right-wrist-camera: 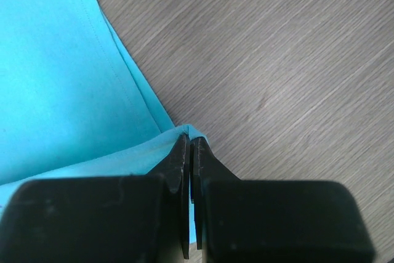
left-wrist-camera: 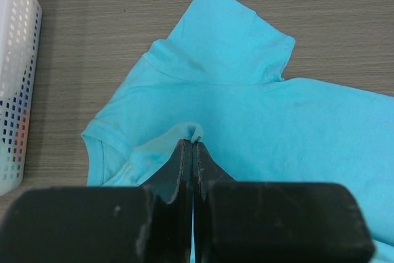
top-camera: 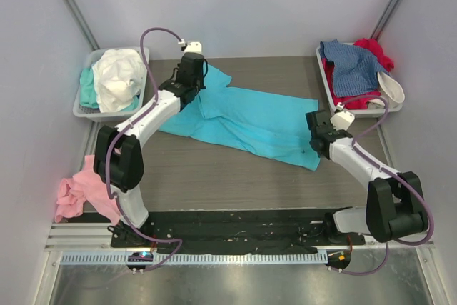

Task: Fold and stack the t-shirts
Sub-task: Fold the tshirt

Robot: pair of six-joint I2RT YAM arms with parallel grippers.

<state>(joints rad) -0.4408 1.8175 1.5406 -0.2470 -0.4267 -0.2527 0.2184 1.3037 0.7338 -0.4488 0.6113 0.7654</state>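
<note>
Reaching forward, left gripper and right gripper pinch turquoise t-shirt.

Plain bright turquoise t-shirt between black fingers; grey-brown, fine-streaked wood-grain table beyond them; white tray with rows of holes to their left.

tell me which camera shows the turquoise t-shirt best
The top external view: the turquoise t-shirt lies spread across the table, nearly all of it visible. The left wrist view shows just the sleeve and collar end pinched in the left hand; the right wrist view only a hem corner pinched in the right hand.
</note>
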